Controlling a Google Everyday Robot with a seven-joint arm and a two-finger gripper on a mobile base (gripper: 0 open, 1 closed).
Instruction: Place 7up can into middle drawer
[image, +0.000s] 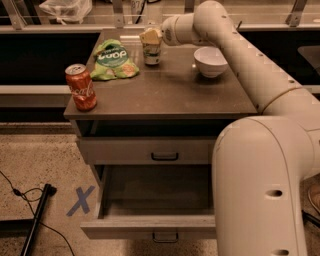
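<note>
Gripper (150, 38) at back of table (175, 92), seems to touch top of can (152, 54); open or closed, cannot tell. Drawer (150, 227) open.

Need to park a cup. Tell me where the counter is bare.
Bare: the front of the counter, from the Coke can to the right edge, before the bowl. Crowded: the back row, with bag, 7up can and the gripper at its top.
</note>
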